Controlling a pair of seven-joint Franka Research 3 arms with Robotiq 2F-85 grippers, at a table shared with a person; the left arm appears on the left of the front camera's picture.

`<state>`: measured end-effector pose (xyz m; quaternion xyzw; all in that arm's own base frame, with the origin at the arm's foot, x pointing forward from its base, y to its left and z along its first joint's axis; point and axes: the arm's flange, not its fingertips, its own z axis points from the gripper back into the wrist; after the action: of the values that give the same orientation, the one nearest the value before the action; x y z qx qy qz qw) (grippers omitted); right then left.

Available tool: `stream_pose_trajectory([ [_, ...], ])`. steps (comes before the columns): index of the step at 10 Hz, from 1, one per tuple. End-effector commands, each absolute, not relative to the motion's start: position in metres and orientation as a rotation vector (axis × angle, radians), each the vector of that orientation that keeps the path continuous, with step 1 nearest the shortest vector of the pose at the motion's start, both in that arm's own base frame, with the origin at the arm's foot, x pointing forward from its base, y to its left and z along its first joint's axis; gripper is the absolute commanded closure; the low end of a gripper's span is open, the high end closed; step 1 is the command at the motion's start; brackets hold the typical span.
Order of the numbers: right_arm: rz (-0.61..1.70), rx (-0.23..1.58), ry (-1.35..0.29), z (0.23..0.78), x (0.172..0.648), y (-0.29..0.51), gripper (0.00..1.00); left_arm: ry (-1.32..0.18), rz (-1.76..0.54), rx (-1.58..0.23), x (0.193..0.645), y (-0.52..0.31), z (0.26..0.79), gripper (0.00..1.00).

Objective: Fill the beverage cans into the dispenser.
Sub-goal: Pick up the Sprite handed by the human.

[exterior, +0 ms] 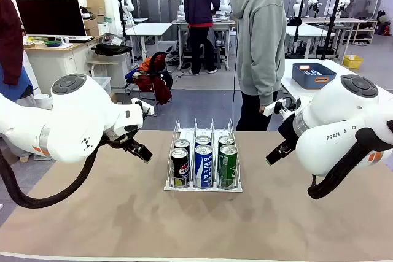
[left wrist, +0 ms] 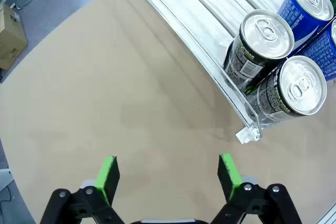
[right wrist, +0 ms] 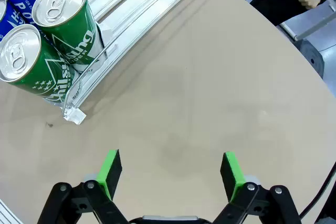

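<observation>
We see the dispenser (exterior: pixel 188 132) standing at the middle of the counter (exterior: pixel 86 219), nearer the far edge than the near one, its low lip turned to the near edge. Six cans stand upright in it, two to a lane, all crowded down against the lip: black cans (exterior: pixel 180 165) in the left lane, blue cans (exterior: pixel 203 164) in the middle lane and green cans (exterior: pixel 228 162) in the right lane. The upper half of every lane lies bare. Our left arm (exterior: pixel 73 121) reaches in over the left edge of the counter and our right arm (exterior: pixel 344 130) over the right edge, each beside the dispenser and apart from it. The left jaws are wide open with nothing between them. In the left wrist view their green pads (left wrist: pixel 107 178) hang over bare counter near the dispenser's front left corner, with the two black cans just past that corner. The right jaws are likewise spread wide and hold nothing. In the right wrist view their green pads (right wrist: pixel 111 171) hang above bare counter near the front right corner, where the two green cans stand behind the lip. Beyond the far edge stands a person (exterior: pixel 261 41) in a grey hoodie.
</observation>
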<state>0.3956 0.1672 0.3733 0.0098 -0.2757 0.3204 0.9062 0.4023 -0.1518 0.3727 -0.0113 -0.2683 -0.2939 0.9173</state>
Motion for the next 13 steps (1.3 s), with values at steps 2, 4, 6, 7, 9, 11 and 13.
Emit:
stream_pose_trajectory([
  [2, 0.662, 0.02, -0.569, 0.3733, 0.3956, 0.1672, 0.0, -0.552, -0.604, -0.023, 0.4023, -0.1518, 0.3726, 0.0],
  [4, 0.662, 0.02, -0.569, 0.3733, 0.3956, 0.1672, 0.0, -0.552, -0.604, -0.023, 0.4023, -0.1518, 0.3726, 0.0],
  [6, 0.662, 0.02, -0.569, 0.3733, 0.3956, 0.1672, 0.0, -0.552, -0.604, -0.023, 0.4023, -0.1518, 0.3726, 0.0],
  [7, 0.662, 0.02, -0.569, 0.3733, 0.3956, 0.1672, 0.0, -0.552, -0.604, -0.023, 0.4023, -0.1518, 0.3726, 0.0],
  [9, 0.662, 0.02, -0.569, 0.3733, 0.3956, 0.1672, 0.0, -0.552, -0.604, -0.023, 0.4023, -0.1518, 0.3726, 0.0],
  [11, 0.662, 0.02, -0.569, 0.3733, 0.3956, 0.1672, 0.0, -0.552, -0.604, -0.023, 0.4023, -0.1518, 0.3726, 0.0],
  [13, 0.662, 0.02, -0.569, 0.3733, 0.3956, 0.1672, 0.0, -0.552, -0.604, -0.023, 0.4023, -0.1518, 0.3726, 0.0],
])
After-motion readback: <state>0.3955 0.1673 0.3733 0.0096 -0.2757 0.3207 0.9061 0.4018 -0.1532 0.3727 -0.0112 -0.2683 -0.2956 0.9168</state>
